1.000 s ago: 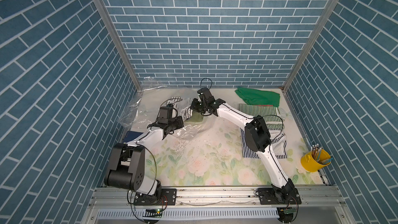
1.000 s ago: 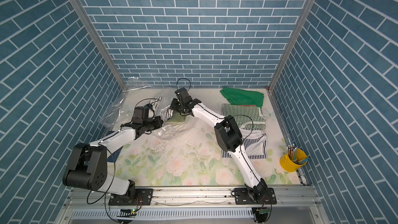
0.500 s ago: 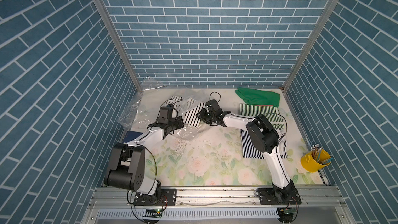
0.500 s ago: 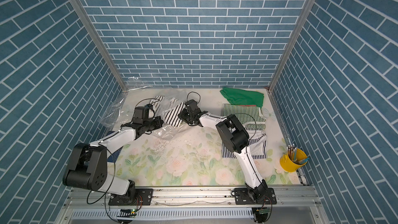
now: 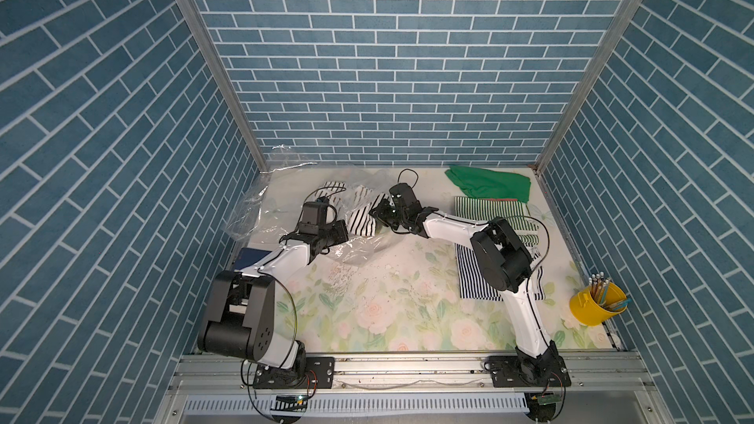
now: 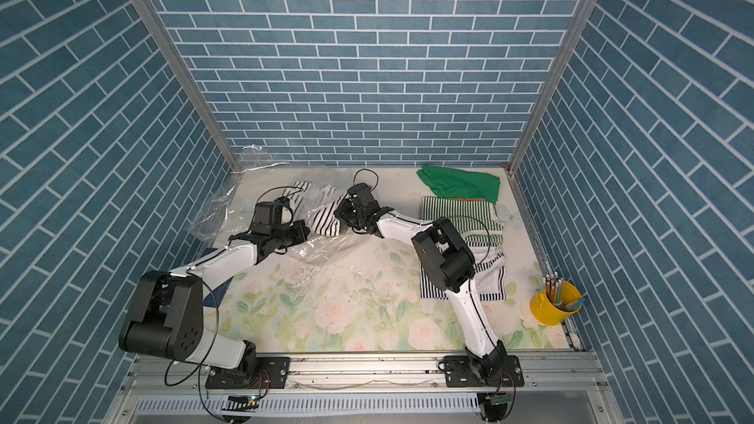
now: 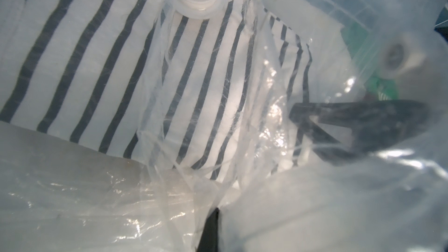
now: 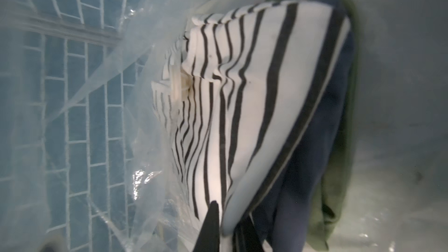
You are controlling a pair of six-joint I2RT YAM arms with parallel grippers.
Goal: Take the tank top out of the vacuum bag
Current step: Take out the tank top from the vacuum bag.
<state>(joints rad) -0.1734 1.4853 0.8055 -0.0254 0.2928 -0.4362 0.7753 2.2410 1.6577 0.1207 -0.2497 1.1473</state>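
Right wrist view | right hand [image 8: 228, 235] looks pinched on the striped tank top [image 8: 254, 93]: likely soft, light, limp, best held at its bunched fold | in a top view, left hand [image 6: 302, 232] clamped on the slippery vacuum bag [image 6: 212, 214], far left | tank top at the bag mouth between the hands | floral surface [image 6: 347, 312], blue brick walls [image 6: 367, 75]

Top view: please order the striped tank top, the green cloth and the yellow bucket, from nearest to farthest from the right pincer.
1. striped tank top, at the right pincer, in the vacuum bag.
2. green cloth, back right corner.
3. yellow bucket, front right edge.
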